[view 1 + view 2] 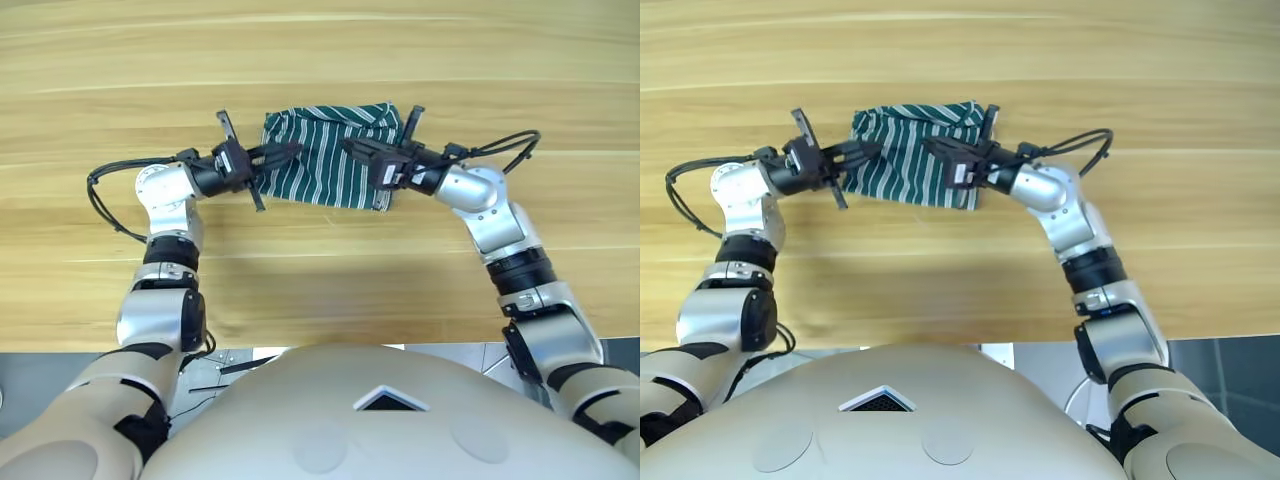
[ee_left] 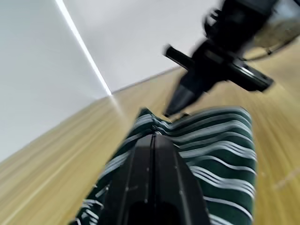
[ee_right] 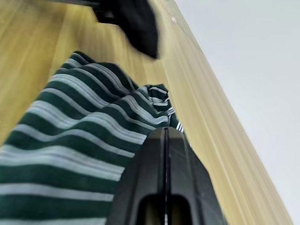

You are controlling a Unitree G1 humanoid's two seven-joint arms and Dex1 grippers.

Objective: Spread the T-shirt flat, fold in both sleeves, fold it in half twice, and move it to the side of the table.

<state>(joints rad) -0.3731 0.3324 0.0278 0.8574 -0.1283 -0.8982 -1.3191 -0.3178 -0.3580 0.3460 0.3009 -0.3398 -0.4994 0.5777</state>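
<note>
While the wooden surface (image 1: pixel 320 290) is stretching across both eye views, the shirt (image 1: pixel 335 165), green with pale stripes, is lying on it. It is folded into a compact, slightly rumpled rectangle, sitting well back from the near edge and roughly midway between the left and right sides. The left tool (image 1: pixel 292 151) is lying over the shirt's left edge, its fingers (image 2: pixel 154 173) pressing together with no cloth showing between them. The right tool (image 1: pixel 352 146) is hanging over the shirt's right half, its fingers (image 3: pixel 164 173) likewise sitting together above the stripes.
</note>
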